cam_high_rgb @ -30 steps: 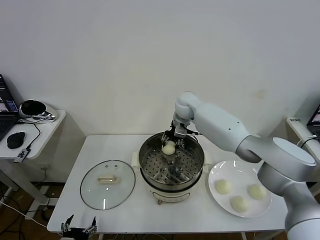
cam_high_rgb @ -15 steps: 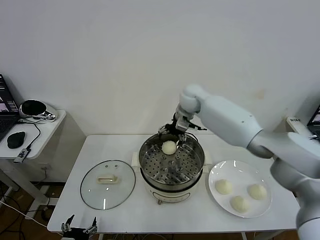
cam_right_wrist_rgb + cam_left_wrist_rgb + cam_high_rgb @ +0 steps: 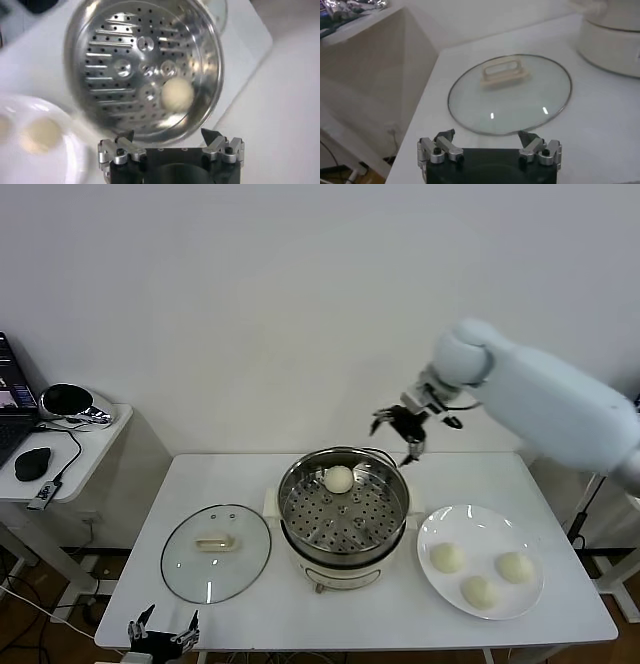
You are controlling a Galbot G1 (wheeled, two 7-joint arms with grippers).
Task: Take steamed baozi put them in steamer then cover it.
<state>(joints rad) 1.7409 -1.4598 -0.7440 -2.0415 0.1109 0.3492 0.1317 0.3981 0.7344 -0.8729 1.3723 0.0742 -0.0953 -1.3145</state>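
White wall stands behind a white surface [image 3: 250,604] that carries the steamer [image 3: 343,514] near the middle, a glass lid [image 3: 215,552] lying flat toward the left edge, and a white plate [image 3: 480,531] toward the right edge. One baozi [image 3: 339,479] sits on the perforated floor of the steamer, close to its far wall; three more baozi [image 3: 447,558] wait on the plate, apart from one another. The right hand [image 3: 402,429] hangs in the air above the steamer's far right rim, released and holding nothing, its fingers spread; the right wrist view looks down past them onto the basket and the bun inside it. The left hand [image 3: 489,146] is parked low off the near left corner, just short of the lid, also released and empty. By my reading, one bun is placed and three remain, so the next reach goes toward the plate. The buns look soft and smooth, so a hard pinch could dent one and a shallow grip could let it roll off the plate. Since the bun already in the basket sits at the far side, a careless drop could land the next one on top of it. Later, a lid set down off-centre could catch on the steamer's rim.
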